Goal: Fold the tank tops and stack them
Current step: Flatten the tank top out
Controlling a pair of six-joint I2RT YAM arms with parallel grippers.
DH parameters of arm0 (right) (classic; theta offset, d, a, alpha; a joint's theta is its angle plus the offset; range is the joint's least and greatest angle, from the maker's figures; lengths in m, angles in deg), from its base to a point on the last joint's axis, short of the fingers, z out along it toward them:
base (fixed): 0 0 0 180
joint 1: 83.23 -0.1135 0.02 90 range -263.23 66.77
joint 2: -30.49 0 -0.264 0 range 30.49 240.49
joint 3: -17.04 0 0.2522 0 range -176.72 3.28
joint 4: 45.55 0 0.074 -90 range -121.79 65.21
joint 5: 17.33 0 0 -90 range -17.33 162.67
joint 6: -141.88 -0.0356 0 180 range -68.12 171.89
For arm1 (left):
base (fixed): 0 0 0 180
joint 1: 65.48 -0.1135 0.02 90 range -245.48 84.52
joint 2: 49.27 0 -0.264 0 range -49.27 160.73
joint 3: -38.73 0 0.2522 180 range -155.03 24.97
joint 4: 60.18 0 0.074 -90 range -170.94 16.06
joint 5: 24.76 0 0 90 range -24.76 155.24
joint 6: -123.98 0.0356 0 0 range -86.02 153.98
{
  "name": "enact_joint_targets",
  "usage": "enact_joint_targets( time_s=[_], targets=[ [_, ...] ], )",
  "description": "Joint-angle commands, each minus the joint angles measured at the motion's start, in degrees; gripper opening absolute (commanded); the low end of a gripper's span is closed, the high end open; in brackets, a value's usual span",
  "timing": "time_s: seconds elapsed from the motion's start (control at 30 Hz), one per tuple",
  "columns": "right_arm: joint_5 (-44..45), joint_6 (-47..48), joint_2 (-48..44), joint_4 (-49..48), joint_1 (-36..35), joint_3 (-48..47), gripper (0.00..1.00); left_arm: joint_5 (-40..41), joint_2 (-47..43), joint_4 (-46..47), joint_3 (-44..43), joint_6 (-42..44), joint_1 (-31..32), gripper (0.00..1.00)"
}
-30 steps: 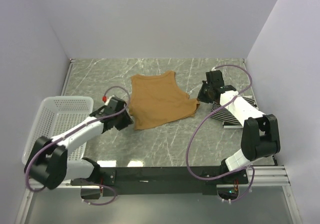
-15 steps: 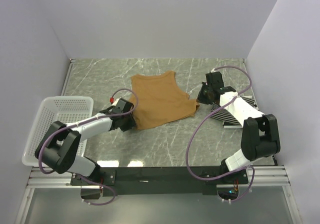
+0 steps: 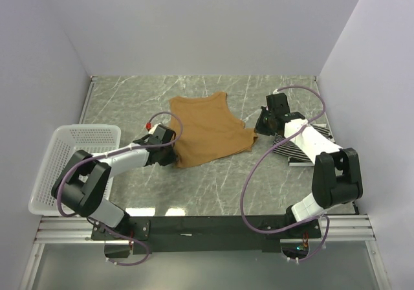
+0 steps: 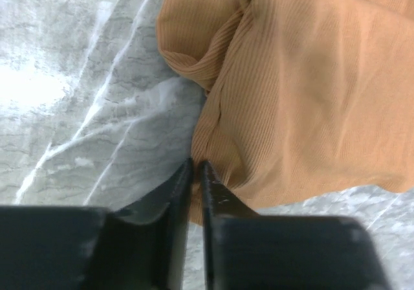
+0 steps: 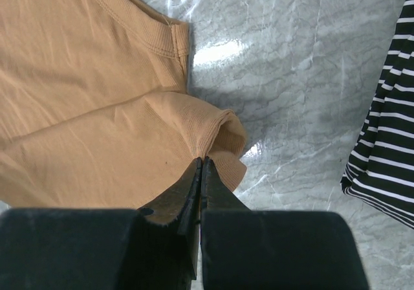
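The plain tan-brown tank top (image 3: 208,129) lies spread flat in the middle of the table. My left gripper (image 3: 171,156) is at its near-left corner, and in the left wrist view the gripper (image 4: 196,168) is shut on the tan hem (image 4: 284,109). My right gripper (image 3: 257,129) is at the top's right corner. The right wrist view shows the gripper (image 5: 202,162) shut on a bunched fold of the tan fabric (image 5: 97,109). A black-and-white striped tank top (image 3: 303,149) lies folded at the right, partly under the right arm, and its edge (image 5: 388,128) shows in the right wrist view.
A white mesh basket (image 3: 61,167) stands at the table's left edge, beside the left arm. Grey walls close in the back and both sides. Marbled tabletop (image 3: 213,186) lies bare between the tan top and the arm bases.
My left gripper has slid right to the tan top's near-left corner and closed on the hem. The right gripper has stayed shut on the right corner.
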Motion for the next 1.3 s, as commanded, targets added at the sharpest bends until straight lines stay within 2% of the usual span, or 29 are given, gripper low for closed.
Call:
enact_joint_targets(
  time_s=[0.0,0.07,0.2,0.4,0.6,0.77,0.9,1.07,1.2,1.27],
  targets=[
    [-0.50,-0.23,-3.21,-1.17,0.30,-0.17,0.00,1.10,1.17,-2.60,-0.01,0.41,0.46,0.12],
    [-1.12,-0.23,-4.62,-0.73,0.30,-0.52,0.00,1.80,-1.72,-4.97,-1.32,0.14,0.46,0.01],
    [-4.71,-0.58,-8.57,0.94,1.61,-1.40,0.00,5.22,-10.93,-12.34,-5.98,0.06,0.28,0.01],
    [-8.33,-1.55,-20.16,4.45,4.07,-2.72,0.00,9.01,-25.16,-23.16,-15.73,-1.00,-0.33,0.01],
    [-11.14,-2.08,-31.24,8.93,4.52,-10.00,0.00,9.71,-32.57,-28.43,-30.12,-0.56,-0.33,0.01],
    [-12.37,-2.43,-34.77,12.54,4.61,-23.88,0.00,9.01,-32.14,-30.20,-43.23,0.58,-0.33,0.00],
    [-13.16,-2.17,-33.54,14.39,4.52,-33.99,0.00,9.10,-30.91,-29.50,-53.07,1.11,-0.33,0.01],
    [-13.07,-1.64,-28.36,15.18,4.52,-43.06,0.00,9.19,-28.72,-25.65,-56.17,1.20,-0.33,0.00],
    [-13.60,-1.99,-23.80,11.86,4.61,-43.42,0.00,9.19,-23.38,-21.25,-56.52,1.28,-0.94,0.01],
    [-13.95,-2.08,-21.94,10.01,4.69,-42.45,0.00,6.92,-20.73,-19.14,-56.52,0.85,-3.30,0.01]
  ],
)
